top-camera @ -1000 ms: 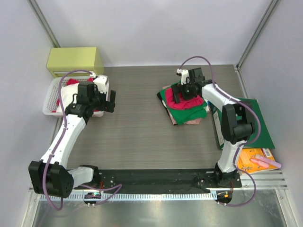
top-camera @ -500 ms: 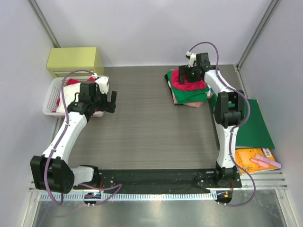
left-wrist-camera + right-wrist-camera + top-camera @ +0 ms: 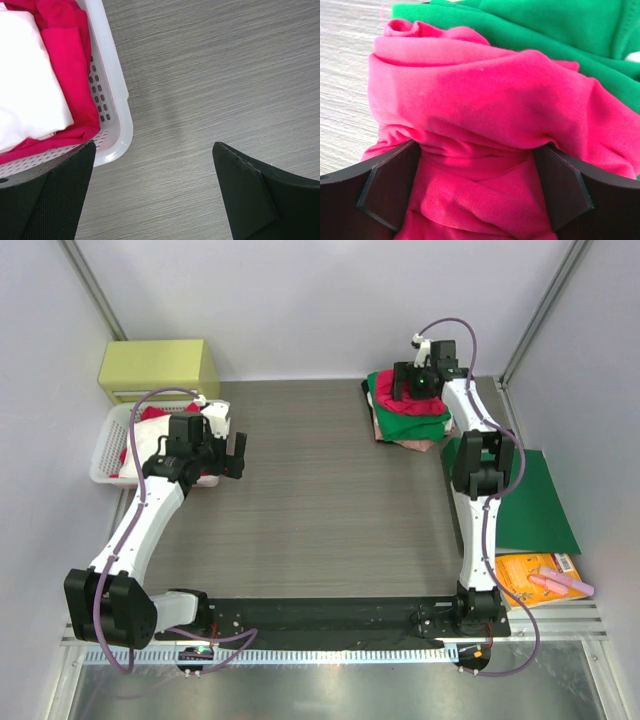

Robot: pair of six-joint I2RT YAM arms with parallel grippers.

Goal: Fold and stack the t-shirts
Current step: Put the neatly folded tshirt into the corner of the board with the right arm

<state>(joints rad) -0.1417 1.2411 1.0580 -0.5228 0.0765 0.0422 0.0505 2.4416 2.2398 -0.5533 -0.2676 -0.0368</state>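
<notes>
At one o'clock the wide-open right gripper [image 3: 477,160] straddled the bunched red shirt [image 3: 485,100]; a shove could topple the stack [image 3: 410,426]. The left gripper [image 3: 154,146] gaped empty.

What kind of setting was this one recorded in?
Probably a lab test cell, not a home: white panels enclose a table with a left arm and right arm bolted on, plus a laundry basket and t-shirts.

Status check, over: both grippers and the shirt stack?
Left gripper open, empty, beside basket. Right gripper open, straddling red t-shirt atop green t-shirt. No obstruction seen.
</notes>
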